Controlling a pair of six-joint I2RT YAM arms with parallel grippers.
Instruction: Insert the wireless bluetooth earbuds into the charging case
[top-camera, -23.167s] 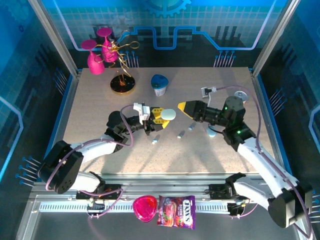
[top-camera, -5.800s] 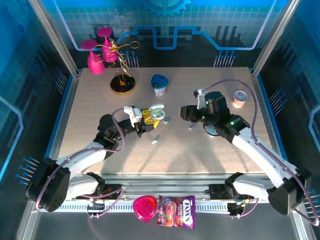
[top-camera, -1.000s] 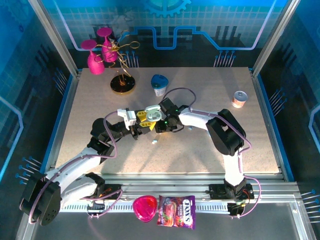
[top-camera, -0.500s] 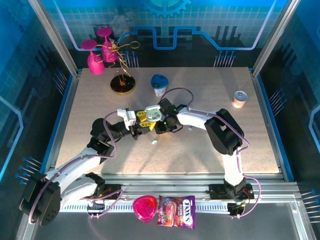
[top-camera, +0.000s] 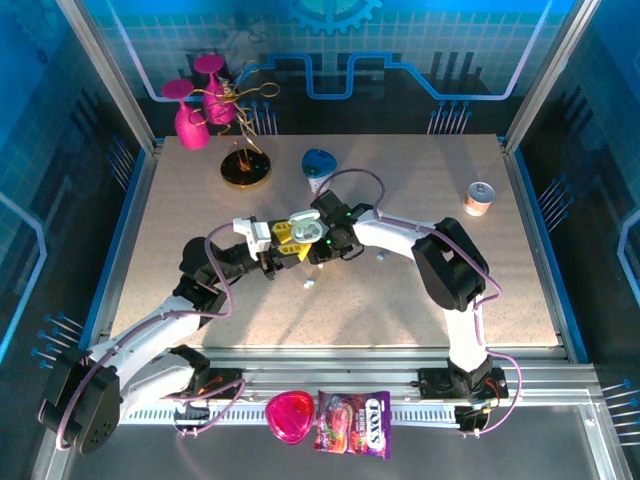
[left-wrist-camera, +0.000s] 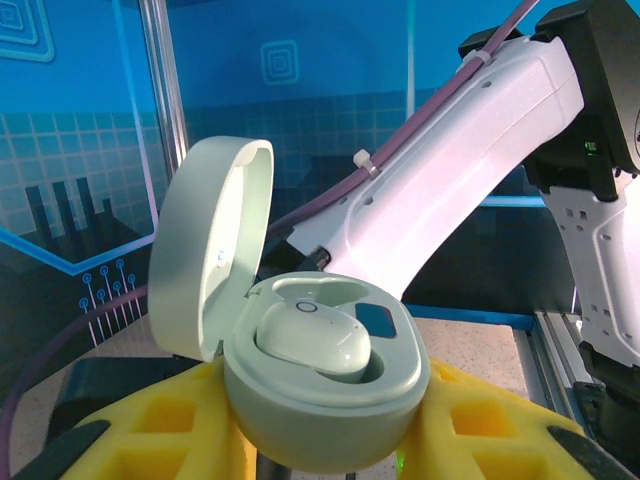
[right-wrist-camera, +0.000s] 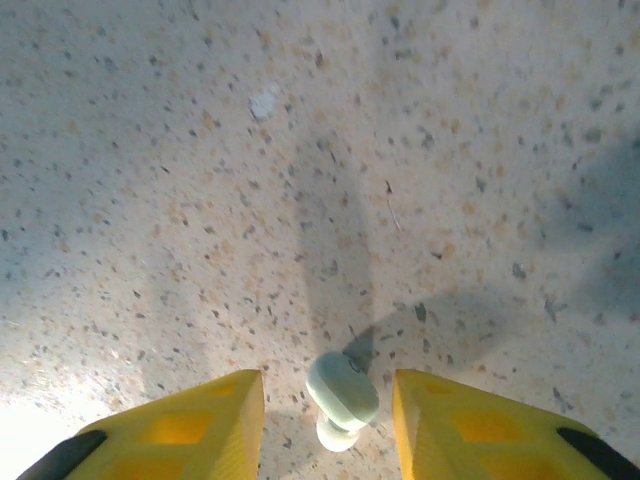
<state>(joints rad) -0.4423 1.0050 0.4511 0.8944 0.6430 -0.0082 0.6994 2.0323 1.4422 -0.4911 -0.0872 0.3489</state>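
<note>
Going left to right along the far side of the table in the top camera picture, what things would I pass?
pink goblets → gold stand → blue-lidded cup → can

Right claw (right-wrist-camera: 325, 388) fingers cropped at btm edge; earbuds (top-camera: 310, 283) on table (top-camera: 440, 190) too small for detail.

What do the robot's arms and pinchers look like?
The left arm and right arm are white tubes with black joints, and purple cables loop along them. The left gripper and right gripper have chunky yellow fingertips.
</note>
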